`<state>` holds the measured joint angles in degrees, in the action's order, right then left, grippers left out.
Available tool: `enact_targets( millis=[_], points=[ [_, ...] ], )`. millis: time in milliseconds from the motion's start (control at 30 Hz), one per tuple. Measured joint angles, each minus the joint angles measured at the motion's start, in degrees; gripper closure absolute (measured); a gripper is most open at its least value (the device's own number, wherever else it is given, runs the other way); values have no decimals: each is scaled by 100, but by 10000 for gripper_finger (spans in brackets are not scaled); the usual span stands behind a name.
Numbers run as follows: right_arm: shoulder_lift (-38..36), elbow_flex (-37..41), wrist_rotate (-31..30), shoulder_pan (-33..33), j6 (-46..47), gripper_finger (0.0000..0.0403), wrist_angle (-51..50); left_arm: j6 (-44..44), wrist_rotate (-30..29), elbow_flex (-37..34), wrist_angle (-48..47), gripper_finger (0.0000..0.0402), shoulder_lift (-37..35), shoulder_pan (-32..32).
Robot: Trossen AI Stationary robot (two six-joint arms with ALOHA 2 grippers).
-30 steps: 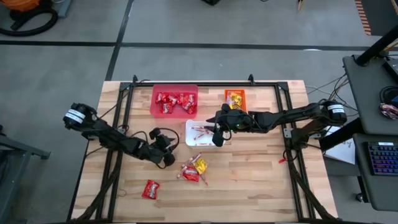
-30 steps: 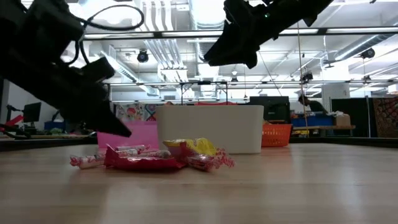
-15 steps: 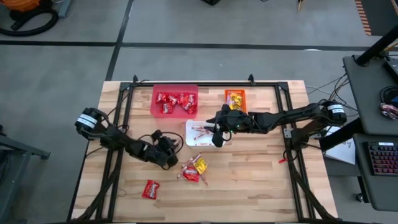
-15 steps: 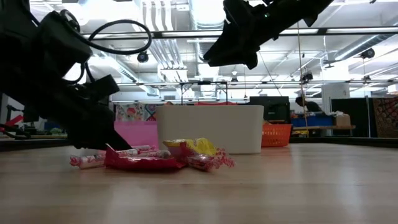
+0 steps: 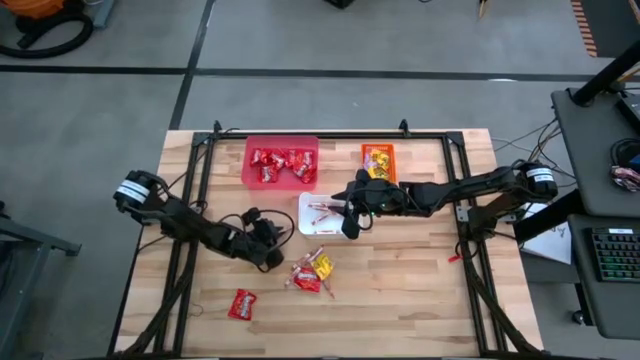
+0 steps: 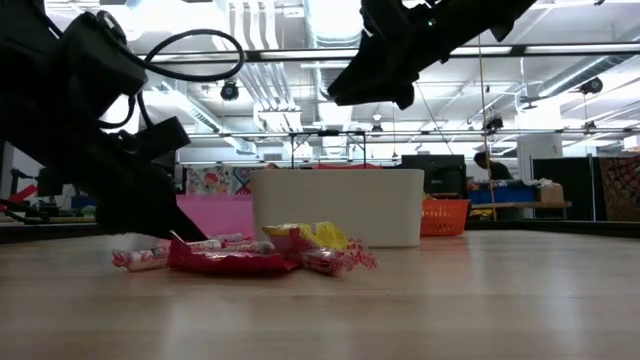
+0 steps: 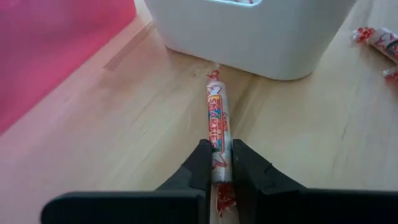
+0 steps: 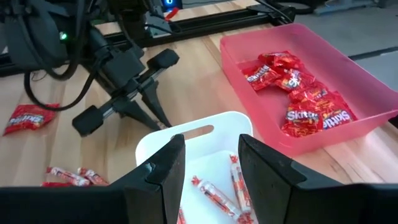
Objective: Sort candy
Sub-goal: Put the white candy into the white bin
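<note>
A thin red-and-white stick (image 7: pixel 217 118) of candy lies flat on the wooden desk (image 5: pixel 400 290), one end touching the foot of the white bin (image 7: pixel 261 31). The left end effector (image 7: pixel 216 163) is clamped on the stick's near end, its 2 dark fingers (image 7: pixel 200 163) narrow and pressed against the wrapper on both sides. Seen from above, this end effector sits low on the desk just left of the white bin (image 5: pixel 322 213).

Near it lies a small pile of candy (image 5: pixel 312 272): a red packet, a yellow packet and more sticks. 1 red packet (image 5: pixel 241 304) lies apart, toward the desk's front left.

The pink bin (image 5: pixel 281 162) at the back holds several red packets (image 8: pixel 305 93). The orange bin (image 5: pixel 378 160) beside it holds yellow-orange packets. The white bin holds a few sticks (image 8: pixel 217 193).

The right end effector (image 8: pixel 208 171) hangs above the white bin with its fingers partly open, holding nothing.
</note>
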<state>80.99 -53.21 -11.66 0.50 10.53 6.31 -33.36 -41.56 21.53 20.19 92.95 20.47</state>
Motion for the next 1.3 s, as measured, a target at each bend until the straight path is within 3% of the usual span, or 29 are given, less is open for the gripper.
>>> enact_targets(
  millis=[333, 700, 933, 1300],
  points=[
    [11, 2, 6, 104, -152, 259, 4, -13, 60, -1, -1614, 389, -1467, 4],
    [453, 2, 26, 274, -699, 259, 606, 1420, 46, 291, -1573, 389, -2958, 22],
    [829, -1, 162, 301, -825, 259, 1423, 2275, 375, 912, -1563, 389, -2921, 37],
    [920, -121, 919, 299, -819, 259, 1593, 3024, 474, 1752, -1532, 389, -1894, 37]
  ],
)
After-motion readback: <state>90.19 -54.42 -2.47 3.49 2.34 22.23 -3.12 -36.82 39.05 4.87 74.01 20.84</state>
